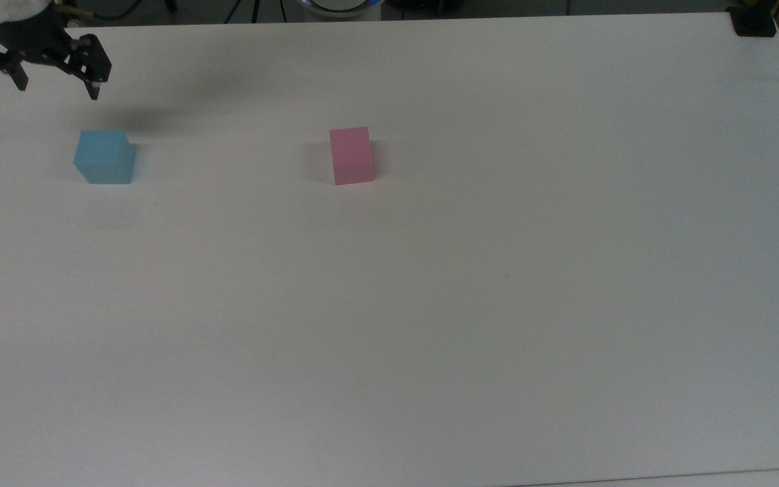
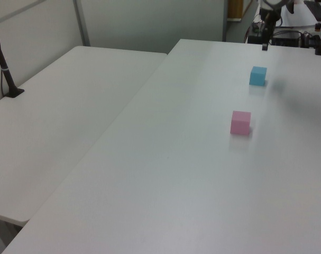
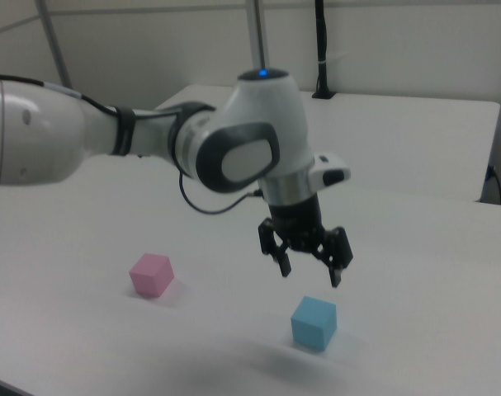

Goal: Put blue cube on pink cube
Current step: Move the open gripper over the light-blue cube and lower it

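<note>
The light blue cube (image 1: 104,157) (image 2: 258,75) (image 3: 314,322) sits on the white table (image 1: 430,304) at the top view's left. The pink cube (image 1: 351,155) (image 2: 240,122) (image 3: 151,274) rests apart from it, near the middle of the top view. My gripper (image 1: 57,88) (image 3: 310,273) hangs open and empty above the table, just up and to the left of the blue cube in the top view, pointing down. In the left view, one dark finger (image 2: 265,41) shows above the blue cube.
A second white table (image 2: 60,116) adjoins on the left view's left, with a black post (image 2: 4,69) clamped to it. A black clamp (image 1: 753,24) sits at the table's far right corner in the top view. Equipment and cables (image 2: 287,32) lie beyond the table's far end.
</note>
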Robot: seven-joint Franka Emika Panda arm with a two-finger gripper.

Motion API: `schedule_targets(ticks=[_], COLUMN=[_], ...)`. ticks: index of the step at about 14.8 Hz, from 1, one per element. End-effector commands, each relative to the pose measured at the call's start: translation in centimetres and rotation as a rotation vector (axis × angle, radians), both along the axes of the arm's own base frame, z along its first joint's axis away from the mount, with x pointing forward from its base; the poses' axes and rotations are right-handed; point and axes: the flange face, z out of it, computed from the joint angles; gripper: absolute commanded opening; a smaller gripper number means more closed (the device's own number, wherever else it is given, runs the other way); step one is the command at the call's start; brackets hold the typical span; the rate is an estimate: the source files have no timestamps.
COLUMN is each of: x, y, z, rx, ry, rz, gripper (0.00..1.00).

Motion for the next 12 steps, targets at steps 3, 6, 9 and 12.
schedule_targets(ticks=[3,6,9,12], x=[-0.1,0.4,0.6,1.2], y=[0.7,1.2,0.8,0.2], z=[-6.3,-8.0,-9.9,-11.6], rx=[0.052,0.056,0.070,0.059], ry=[-0.024,-0.011,0.008,-0.017], rz=[-0.011,-0.002,-0.003,-0.003], gripper=[1.00,1.00,1.00,1.00])
